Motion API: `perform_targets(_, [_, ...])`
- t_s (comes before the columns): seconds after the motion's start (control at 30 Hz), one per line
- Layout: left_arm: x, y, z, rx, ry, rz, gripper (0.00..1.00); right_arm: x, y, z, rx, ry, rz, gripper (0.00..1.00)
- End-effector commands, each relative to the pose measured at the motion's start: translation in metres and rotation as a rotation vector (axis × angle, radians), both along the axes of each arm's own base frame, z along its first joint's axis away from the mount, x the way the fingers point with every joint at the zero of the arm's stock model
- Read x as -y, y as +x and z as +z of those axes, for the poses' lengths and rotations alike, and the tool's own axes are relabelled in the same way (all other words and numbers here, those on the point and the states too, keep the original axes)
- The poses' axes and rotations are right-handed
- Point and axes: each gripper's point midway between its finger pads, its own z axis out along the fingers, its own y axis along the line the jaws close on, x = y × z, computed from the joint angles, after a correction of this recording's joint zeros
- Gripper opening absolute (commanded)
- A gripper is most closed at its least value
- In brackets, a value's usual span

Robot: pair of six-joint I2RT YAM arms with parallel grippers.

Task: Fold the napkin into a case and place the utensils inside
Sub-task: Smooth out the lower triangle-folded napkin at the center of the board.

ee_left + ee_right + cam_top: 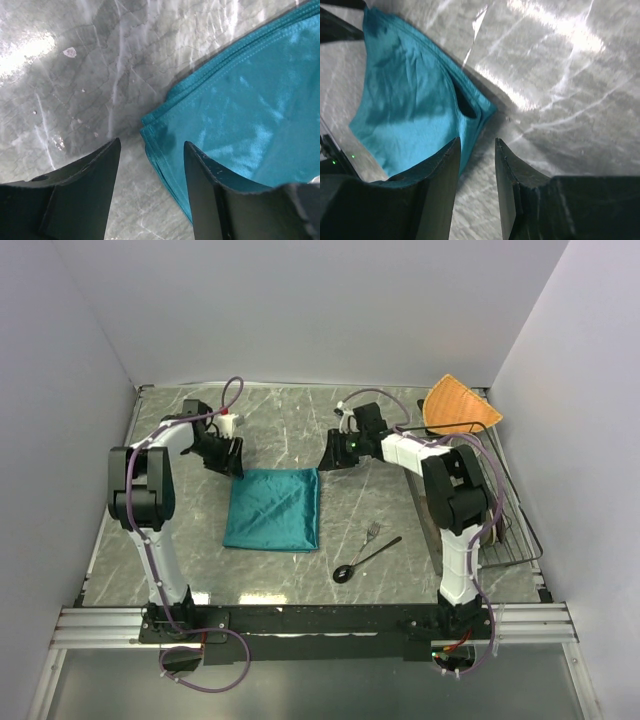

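- The spoon (368, 557) is seen nearest the arm bases, right of centre on the table (180, 560). Its round black bowl is turned toward the near edge and its slim handle is angled away to the right.
- The fork (373, 532) is laid just beside the far side of the spoon's handle. Whether the two touch cannot be told.
- A wire rack (520, 540) is set along the right edge of the table, behind the right arm.
- The napkin (272, 510) is spread flat at the middle of the table, folded into a stacked rectangle, to the left of the fork and spoon and apart from them.
- The left gripper (228, 458) is held low at the napkin's far left corner. In the left wrist view its fingers (85, 190) are spread with a wide gap; the layered corner is seen through that gap, and nothing is gripped.
- The right gripper (330, 455) is held low at the napkin's far right corner. In the right wrist view its fingers (432, 190) are set close with a narrow gap; the napkin's edge and bare table are seen in it, and the corner lies just beyond the tips, where the layers are parted into a dark slit.
- An orange cloth (460, 405) is placed in the far right corner.
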Motion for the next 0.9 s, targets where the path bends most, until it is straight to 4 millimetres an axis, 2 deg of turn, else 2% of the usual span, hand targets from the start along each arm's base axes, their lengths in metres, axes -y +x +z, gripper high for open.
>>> perform_targets(0.0, [0.005,0.02,0.008,0.043,-0.031,0.015,0.58,-0.014,0.02,0.015,0.038,0.059,-0.023,0.4])
perform_targets(0.1, [0.009,0.022,0.008,0.039,-0.053,0.012,0.53,-0.015,0.021,0.004,0.007,0.055,-0.024,0.39])
perform_targets(0.2, [0.011,0.021,0.008,0.037,-0.069,-0.003,0.47,-0.016,0.022,0.001,-0.004,0.055,-0.026,0.39])
perform_targets(0.3, [0.015,0.017,0.011,0.045,-0.091,-0.023,0.34,-0.018,0.022,0.0,-0.008,0.064,-0.031,0.36])
perform_targets(0.33, [0.016,0.014,0.013,0.046,-0.098,-0.031,0.26,-0.018,0.022,-0.001,-0.009,0.064,-0.03,0.34])
perform_targets(0.4, [0.018,0.009,0.015,0.041,-0.111,-0.045,0.18,-0.019,0.021,-0.003,-0.011,0.062,-0.027,0.31])
perform_targets(0.43, [0.018,0.009,0.02,0.057,-0.109,-0.046,0.1,-0.019,0.019,-0.004,-0.013,0.058,-0.026,0.29])
perform_targets(0.53, [0.016,0.001,0.026,0.083,-0.096,-0.054,0.03,-0.023,0.017,-0.002,-0.008,0.06,-0.015,0.25])
perform_targets(0.6, [0.013,-0.001,0.031,0.104,-0.082,-0.056,0.01,-0.024,0.016,0.0,-0.004,0.065,-0.012,0.21])
perform_targets(0.87, [0.006,-0.012,0.029,0.099,-0.052,-0.047,0.01,-0.033,0.012,0.007,0.009,0.08,0.004,0.04])
